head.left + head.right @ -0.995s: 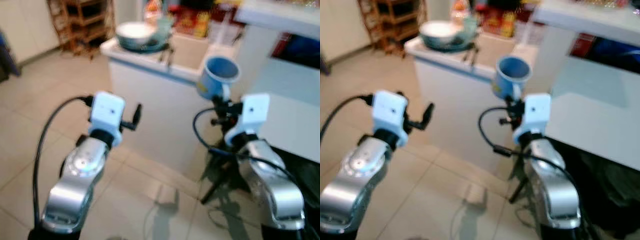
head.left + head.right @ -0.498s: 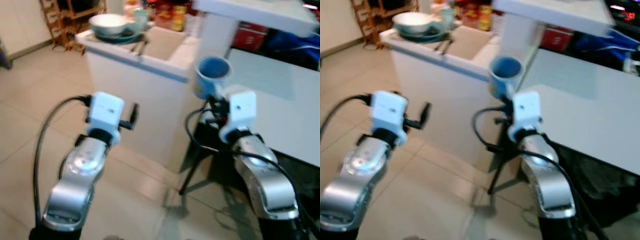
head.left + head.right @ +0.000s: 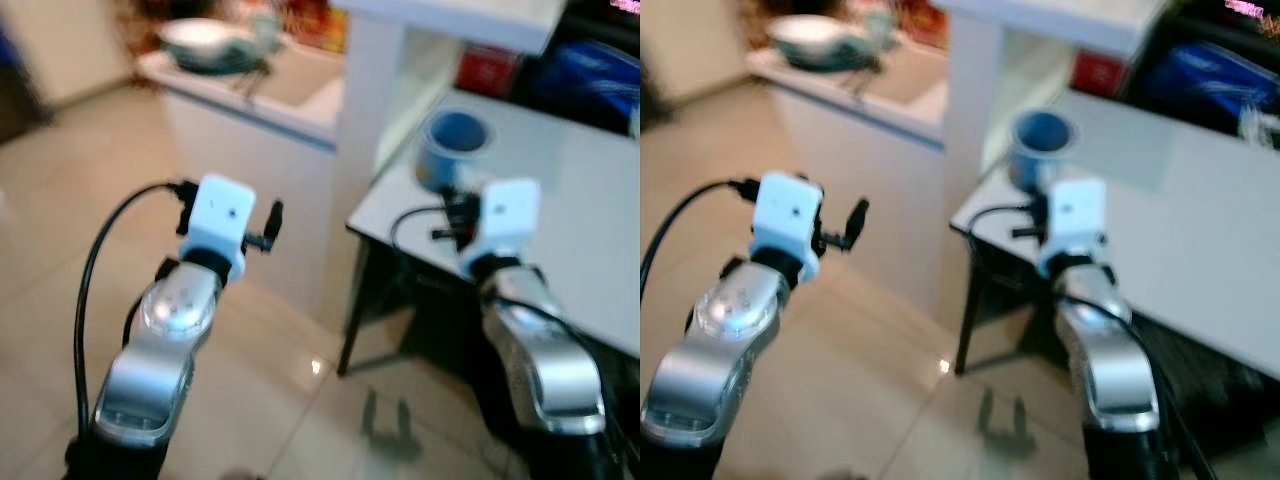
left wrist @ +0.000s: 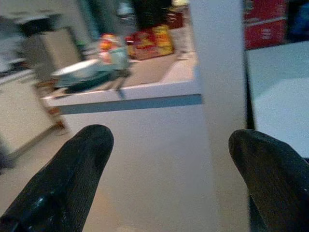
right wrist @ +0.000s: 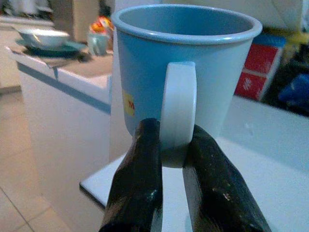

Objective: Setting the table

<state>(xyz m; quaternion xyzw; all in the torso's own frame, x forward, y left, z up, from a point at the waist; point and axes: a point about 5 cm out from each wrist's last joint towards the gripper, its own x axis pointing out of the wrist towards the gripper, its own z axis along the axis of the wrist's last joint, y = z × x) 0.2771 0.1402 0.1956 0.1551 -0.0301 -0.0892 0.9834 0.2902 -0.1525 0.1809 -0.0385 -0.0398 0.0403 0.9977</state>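
Right tool [image 5: 171,164] pinches the white handle of a blue mug [image 5: 181,67], upright, held above the near corner of the white worktop [image 3: 600,230]. Left tool [image 4: 169,164] spread wide, holding nothing, over tiled floor [image 3: 60,230]. Farther off, a bowl [image 3: 205,40] sits on a white counter [image 3: 250,90].

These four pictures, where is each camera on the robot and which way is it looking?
Left eye view: on the head, looking forward and down; both silver arms show, the right gripper holding a blue mug over a white table.
Right eye view: the head camera's other eye, same scene.
Left wrist view: on the left wrist, looking along its spread fingers at a white counter with a bowl.
Right wrist view: on the right wrist; fingers pinch the mug's handle.
Shared: counter and bowl appear in all four.
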